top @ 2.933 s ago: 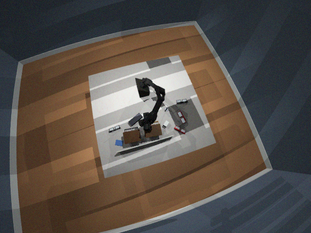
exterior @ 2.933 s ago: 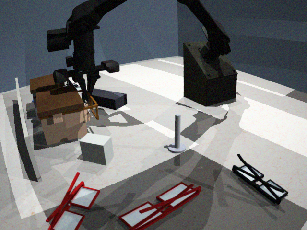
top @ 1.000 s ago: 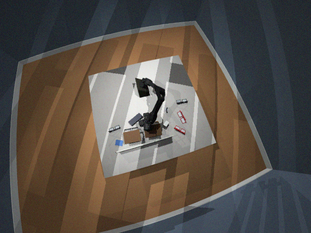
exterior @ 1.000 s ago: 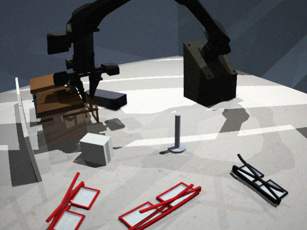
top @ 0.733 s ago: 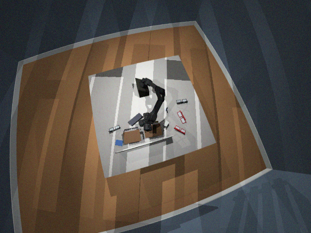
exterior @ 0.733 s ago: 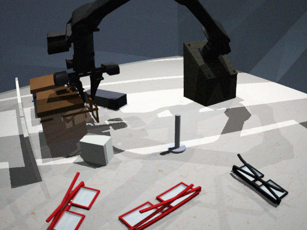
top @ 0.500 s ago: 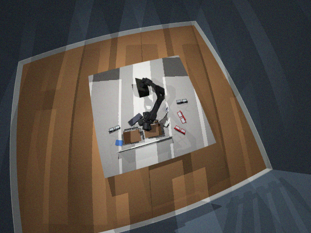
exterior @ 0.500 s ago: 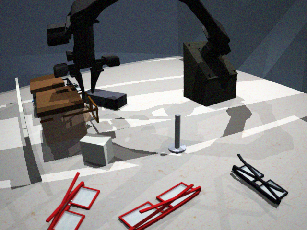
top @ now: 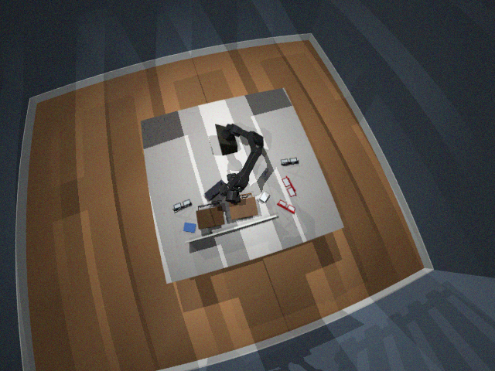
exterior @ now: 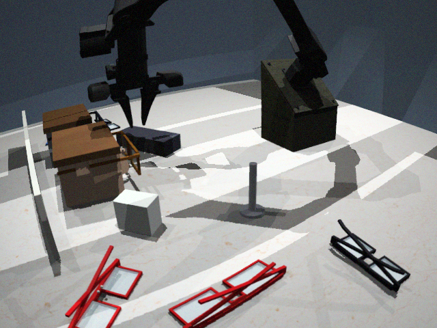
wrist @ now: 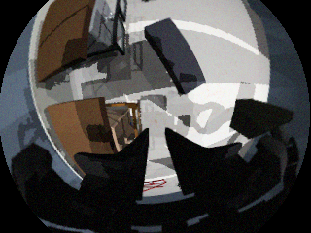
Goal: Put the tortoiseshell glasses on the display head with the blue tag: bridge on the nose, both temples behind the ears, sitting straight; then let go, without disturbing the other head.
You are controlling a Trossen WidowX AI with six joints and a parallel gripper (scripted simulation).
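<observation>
from my station the hand (exterior: 136, 123) hung above the surface (exterior: 289, 197), its two dark fingers pointing straight down and standing a little way apart, with nothing between them. it was lifted clear of the heads, over a dark flat case (exterior: 151, 140) that lay on the surface just behind them.

the tortoiseshell glasses (exterior: 131, 152) sat on the nearer display head (exterior: 88, 165), the brown-topped block closest to the exterior camera. i could see the amber front frame at the face and one temple running back along the side under the brown cap; whether the bridge sat true on the nose, i could not tell. in the wrist view the same frame (wrist: 131, 123) showed beside that head, above and left of the fingertips.

the other head (exterior: 65, 118) stood just behind it and wore a dark-framed pair (exterior: 106, 121). from above, a blue tag (top: 189, 226) lay on the surface near the left head of the two, and a white cube (exterior: 137, 212) stood beside the head that wore the tortoiseshell pair. a long pale rail (exterior: 33, 169) ran behind both heads.

nearer the exterior camera, two red pairs (exterior: 227, 294) (exterior: 98, 289) lay folded on the surface, a black pair (exterior: 369, 255) lay well off to the right, and a grey post (exterior: 252, 188) stood upright on a round foot between them and the arm's dark pedestal (exterior: 317, 130).
</observation>
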